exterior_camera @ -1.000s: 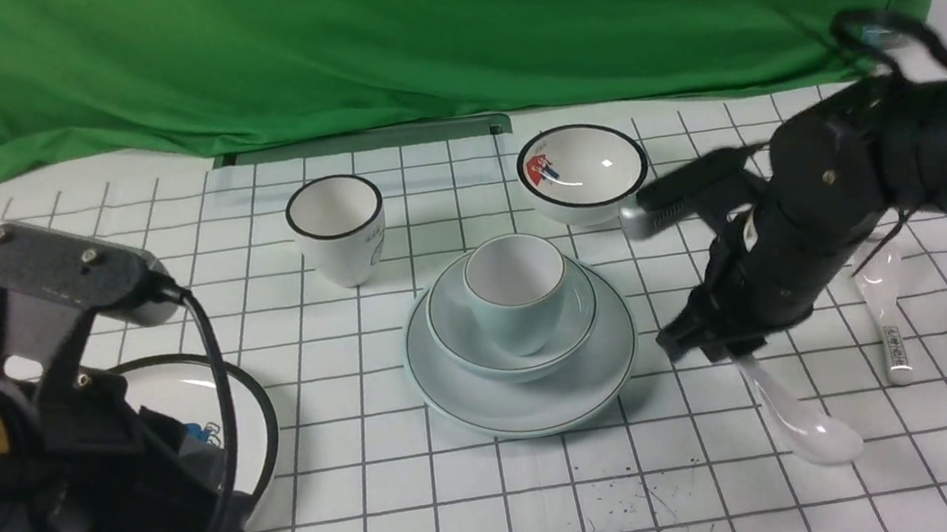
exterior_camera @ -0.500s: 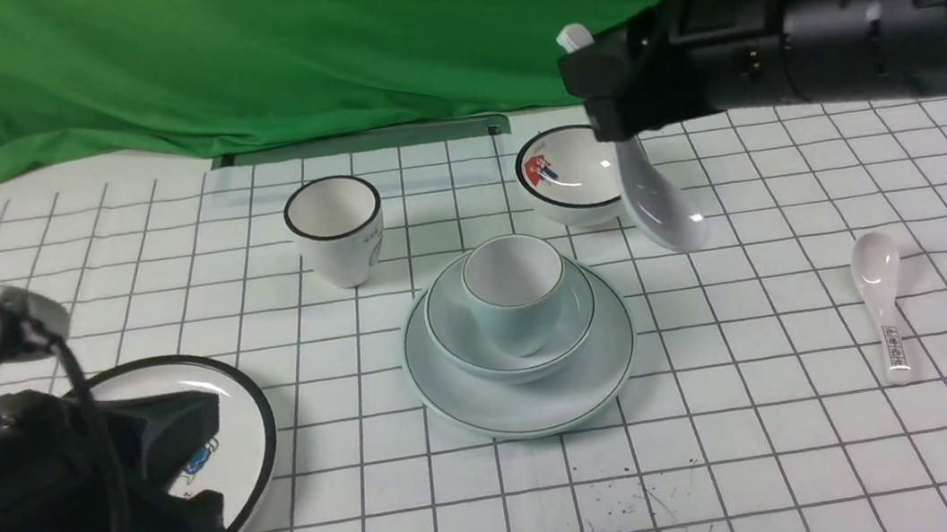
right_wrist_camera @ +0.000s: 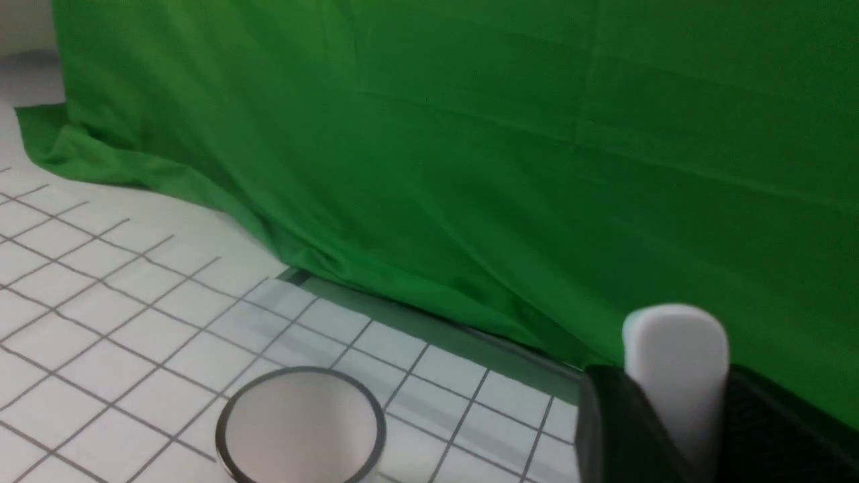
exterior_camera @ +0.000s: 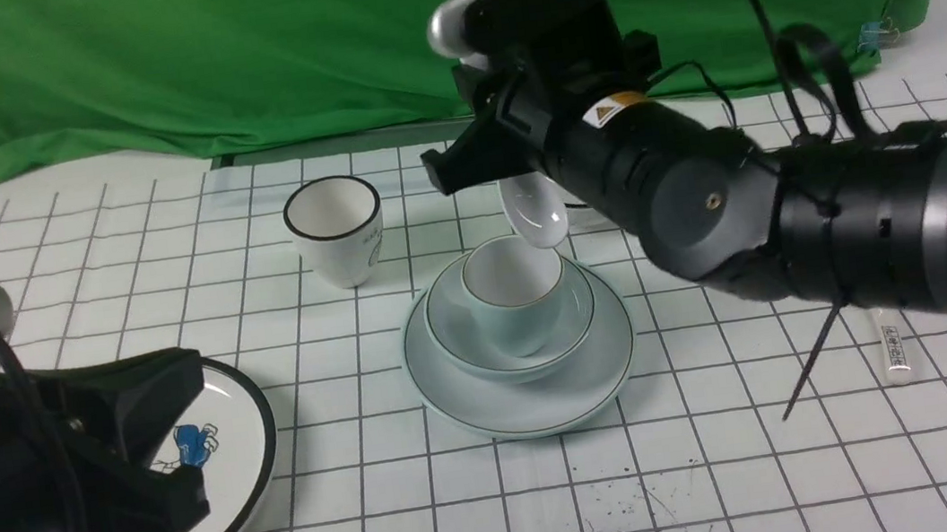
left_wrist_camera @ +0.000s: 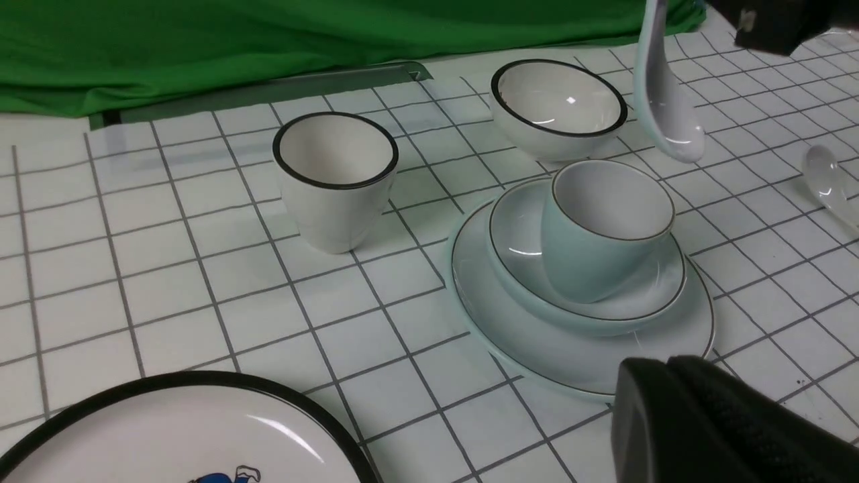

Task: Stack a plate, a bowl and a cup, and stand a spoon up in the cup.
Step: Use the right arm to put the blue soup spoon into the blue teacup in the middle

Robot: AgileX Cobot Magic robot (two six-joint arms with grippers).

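The pale blue-green plate [exterior_camera: 526,400] lies at the table's middle with the pale bowl [exterior_camera: 454,332] on it and the short pale cup [exterior_camera: 517,292] standing in the bowl. My right gripper [exterior_camera: 507,173] is shut on the handle of the plain white spoon [exterior_camera: 535,215]. The spoon hangs scoop-down just above the cup's far rim, apart from it. The left wrist view shows the spoon [left_wrist_camera: 664,114] over the cup [left_wrist_camera: 597,235]. The right wrist view shows its handle end [right_wrist_camera: 674,349] between the fingers. My left gripper [left_wrist_camera: 671,365] is shut and empty, high above the table at the near left.
A taller white black-rimmed cup [exterior_camera: 336,229] stands at the back left. A black-rimmed cartoon plate [exterior_camera: 228,477] lies under my left arm. A black-rimmed bowl [left_wrist_camera: 558,107] sits behind the stack. A printed spoon [exterior_camera: 897,349] lies at the right. Green cloth hangs behind.
My right gripper lifted the plain spoon off the table at the right and carried it up and left to above the cup. My left arm has risen a little and tilted.
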